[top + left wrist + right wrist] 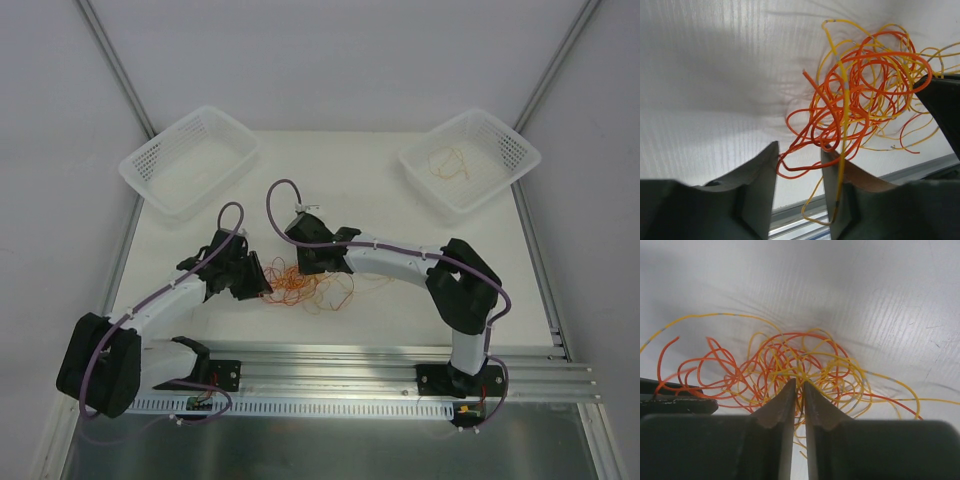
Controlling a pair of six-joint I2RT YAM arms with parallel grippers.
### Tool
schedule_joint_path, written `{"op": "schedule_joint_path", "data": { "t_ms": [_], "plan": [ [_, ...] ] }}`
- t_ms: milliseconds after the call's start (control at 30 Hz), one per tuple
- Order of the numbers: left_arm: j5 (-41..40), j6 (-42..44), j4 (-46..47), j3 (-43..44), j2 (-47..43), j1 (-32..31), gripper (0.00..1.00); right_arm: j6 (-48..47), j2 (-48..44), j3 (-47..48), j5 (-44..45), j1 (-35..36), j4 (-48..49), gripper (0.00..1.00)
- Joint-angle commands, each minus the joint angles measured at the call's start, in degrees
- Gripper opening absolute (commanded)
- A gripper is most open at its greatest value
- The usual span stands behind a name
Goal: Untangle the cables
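The cables (308,285) lay heaped on the table (380,180) between my arms, spread left to right; my left gripper (799,165) stood part-open about their left-edge loops, my right gripper (799,390) nearly closed at mid-heap, grip not discernible.

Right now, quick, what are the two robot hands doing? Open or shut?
Left gripper: open, cables looping between its fingers.
Right gripper: nearly shut, pinching the cables.

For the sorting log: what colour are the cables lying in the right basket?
Orange-yellow cables, in the right basket; top external view only.
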Motion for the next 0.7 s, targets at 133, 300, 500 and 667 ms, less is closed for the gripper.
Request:
{"op": "schedule_joint_path", "data": {
  "t_ms": [133,300,500,667],
  "plan": [
    [-2.5,-2.3,1.9,-1.6,3.7,-0.7,0.08,-2.9,-7.3,1.6,2.7,0.4,-2.0,0.01],
    [-4.9,-2.6,1.8,-1.4,6.0,-0.7,0.0,-7.5,-14.5,2.4,1.6,0.3,-6.6,0.01],
    [-7.4,-3.4,1.7,-1.8,7.1,-0.5,0.0,-13.3,-27.1,1.8,1.2,-2.1,-12.2,0.01],
    [-8.6,-4.6,1.2,-2.6,7.0,1.4,0.0,-18.5,-39.5,2.8,1.2,-9.9,-18.4,0.01]
  ]
}}
